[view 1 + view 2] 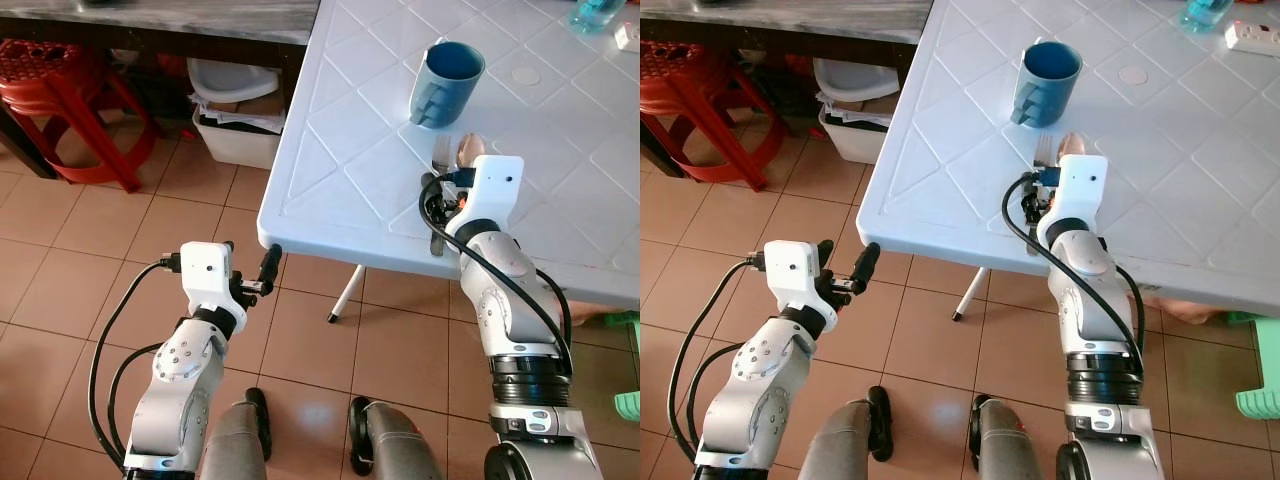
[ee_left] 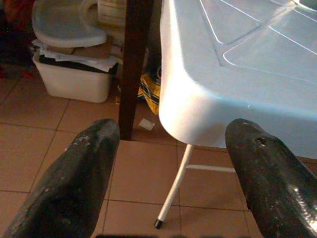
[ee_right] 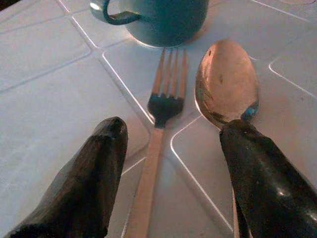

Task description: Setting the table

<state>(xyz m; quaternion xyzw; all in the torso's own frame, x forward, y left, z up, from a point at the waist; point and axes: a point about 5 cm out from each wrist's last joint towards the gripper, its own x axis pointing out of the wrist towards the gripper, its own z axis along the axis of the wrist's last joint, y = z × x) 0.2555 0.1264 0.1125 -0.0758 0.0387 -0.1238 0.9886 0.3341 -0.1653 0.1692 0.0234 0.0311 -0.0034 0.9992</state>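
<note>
Two pieces of cutlery lie side by side on the white plastic table (image 1: 340, 130): a fork (image 3: 157, 134) and a spoon (image 3: 227, 84), both pointing toward a blue mug (image 1: 445, 83) that stands just beyond their tips. The right gripper (image 3: 171, 171) is low over the table with its two black fingers spread; the fork handle runs between them, and the right finger lies over the spoon handle, though I cannot tell if it touches. The left gripper (image 2: 171, 173) is in the air below and before the table corner, fingers also spread, holding nothing. Under the neighbouring dark table stand a white bin (image 1: 235, 135) with papers and a red plastic stool (image 1: 70, 100). The floor has brown tiles (image 1: 120, 250). No writing or brand can be read on any thing.
</note>
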